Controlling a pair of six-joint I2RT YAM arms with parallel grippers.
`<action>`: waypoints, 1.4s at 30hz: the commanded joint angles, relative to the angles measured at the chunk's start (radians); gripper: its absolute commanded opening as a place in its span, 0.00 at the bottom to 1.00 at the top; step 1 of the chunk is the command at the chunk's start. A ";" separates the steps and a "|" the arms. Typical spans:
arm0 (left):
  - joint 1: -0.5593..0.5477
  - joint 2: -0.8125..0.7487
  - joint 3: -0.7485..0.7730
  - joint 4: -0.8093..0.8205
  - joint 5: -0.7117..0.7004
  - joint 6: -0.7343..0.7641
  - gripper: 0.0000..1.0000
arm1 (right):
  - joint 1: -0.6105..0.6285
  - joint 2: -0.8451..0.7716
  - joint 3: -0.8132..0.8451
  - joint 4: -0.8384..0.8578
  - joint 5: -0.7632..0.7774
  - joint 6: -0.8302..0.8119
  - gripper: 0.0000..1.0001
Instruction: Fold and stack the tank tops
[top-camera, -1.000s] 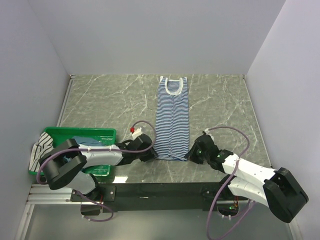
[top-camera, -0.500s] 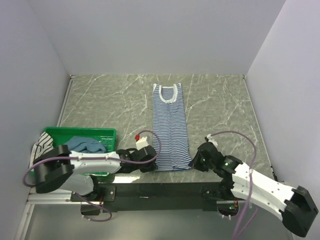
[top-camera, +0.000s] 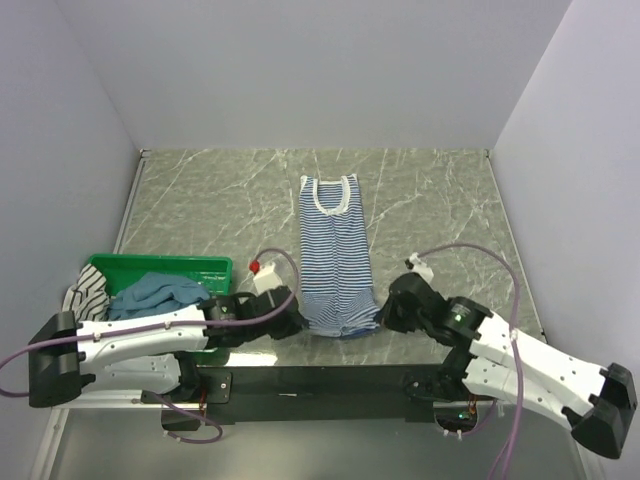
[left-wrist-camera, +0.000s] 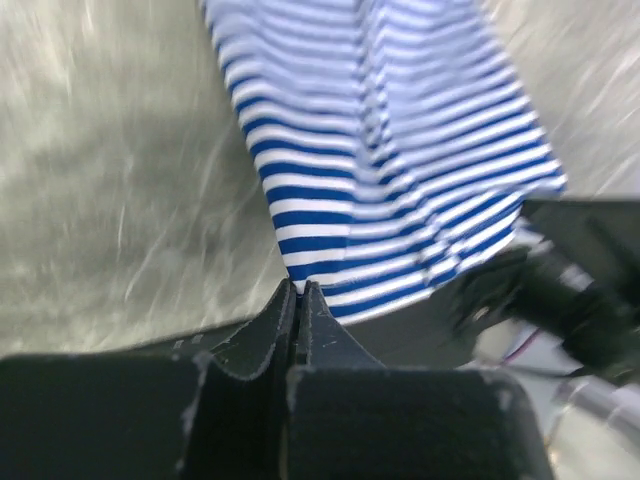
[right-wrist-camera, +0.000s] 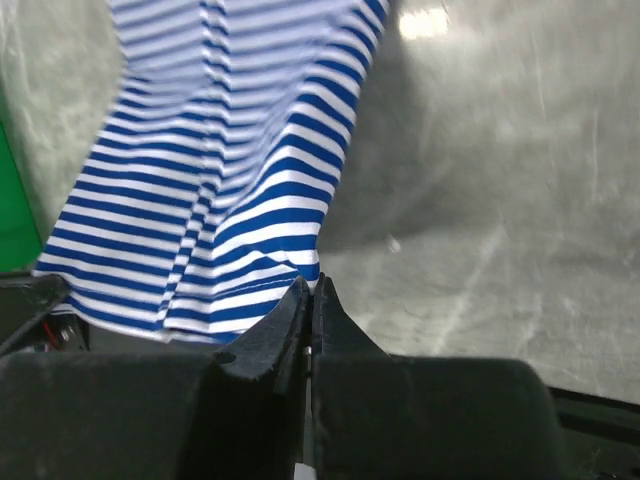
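Note:
The fine navy-and-white striped tank top (top-camera: 336, 255) lies lengthwise down the middle of the table, its white-trimmed neck at the far end. My left gripper (top-camera: 292, 322) is shut on its near left hem corner, also seen in the left wrist view (left-wrist-camera: 296, 284). My right gripper (top-camera: 382, 314) is shut on its near right hem corner, also seen in the right wrist view (right-wrist-camera: 312, 282). The hem (top-camera: 340, 328) hangs lifted between them near the table's front edge. The teal-blue tank top (top-camera: 155, 291) lies in the green basket. The black-and-white striped tank top (top-camera: 84, 288) hangs over the basket's left rim.
The green plastic basket (top-camera: 200, 264) stands at the front left of the marble table (top-camera: 440, 210). White walls close the left, back and right sides. A black rail (top-camera: 320, 380) runs along the front edge.
Both grippers have pulled the striped tank top's hem toward the front edge and lifted it. The whole shirt has slid nearer. The left arm has stretched out lower.

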 joint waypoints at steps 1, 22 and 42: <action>0.115 -0.027 0.066 -0.010 -0.023 0.084 0.01 | -0.027 0.110 0.114 0.032 0.078 -0.073 0.00; 0.671 0.554 0.537 0.204 0.299 0.451 0.01 | -0.496 0.887 0.737 0.241 -0.265 -0.417 0.00; 0.708 0.572 0.539 0.255 0.310 0.454 0.43 | -0.469 0.981 0.781 0.279 -0.141 -0.472 0.52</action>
